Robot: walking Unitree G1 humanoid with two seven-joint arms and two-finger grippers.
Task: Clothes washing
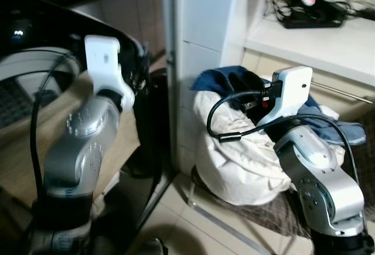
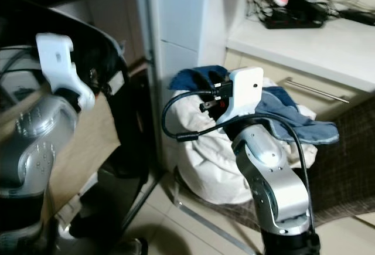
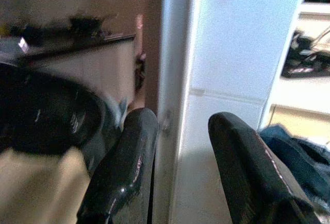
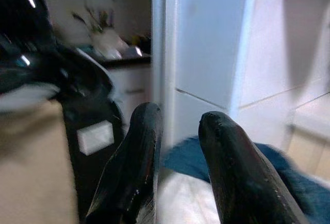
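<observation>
Two grippers, left gripper [image 3: 178, 167] & right gripper [image 4: 178, 170], hung w/ fingers released, holding nothing. Laundry pile [image 1: 246, 155] sat on brown seat, right of white pillar [image 1: 202, 50]. Risk: right fingers snag blue garment [image 2: 281, 111], dragging the pile over.

White pillar [image 1: 202, 32] between washer [image 1: 35, 50] and laundry [image 1: 234, 149].

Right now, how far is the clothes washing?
Nothing looks done: the white bundle and blue garment lie in a pile on a brown seat beside the white pillar. Both claws, left and right, are open and empty. Left: grasping the clothes and loading them.
</observation>
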